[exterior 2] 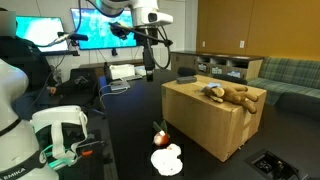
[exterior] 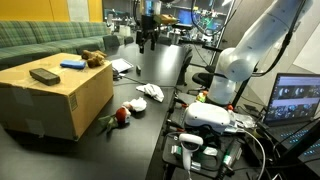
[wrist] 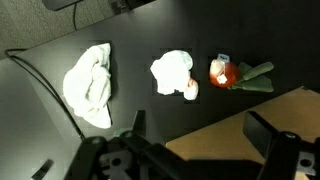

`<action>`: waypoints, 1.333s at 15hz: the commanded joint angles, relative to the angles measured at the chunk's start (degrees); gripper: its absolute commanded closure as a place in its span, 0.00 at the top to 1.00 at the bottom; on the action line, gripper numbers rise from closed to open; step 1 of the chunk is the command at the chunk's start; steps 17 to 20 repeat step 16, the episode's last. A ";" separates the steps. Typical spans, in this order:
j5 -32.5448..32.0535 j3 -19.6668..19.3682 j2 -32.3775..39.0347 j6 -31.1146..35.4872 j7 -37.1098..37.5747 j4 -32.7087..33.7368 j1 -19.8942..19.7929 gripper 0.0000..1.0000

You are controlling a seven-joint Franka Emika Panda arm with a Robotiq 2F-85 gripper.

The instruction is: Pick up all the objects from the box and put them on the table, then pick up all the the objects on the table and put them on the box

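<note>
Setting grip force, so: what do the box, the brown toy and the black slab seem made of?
Box: matte brown cardboard, with crisp folded edges. Brown toy: probably soft plush, given its fuzzy slumped outline. Black slab: flat, dark, straight-edged; likely rigid plastic or foam, too small to tell.

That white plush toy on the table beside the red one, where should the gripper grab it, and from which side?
From straight above, pinching the white plush toy across its rounded middle. It lies flat on the table, with bare gaps to the red-and-white toy and the crumpled white item, so the open gripper should fit around it.
</note>
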 commanded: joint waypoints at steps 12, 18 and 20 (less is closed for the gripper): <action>8.11 -4.46 -13.55 18.89 -14.43 -19.16 -2.97 1.00; 8.47 -5.90 -12.21 20.88 -16.64 -19.20 -3.40 1.00; 8.47 -5.90 -12.21 20.88 -16.64 -19.20 -3.40 1.00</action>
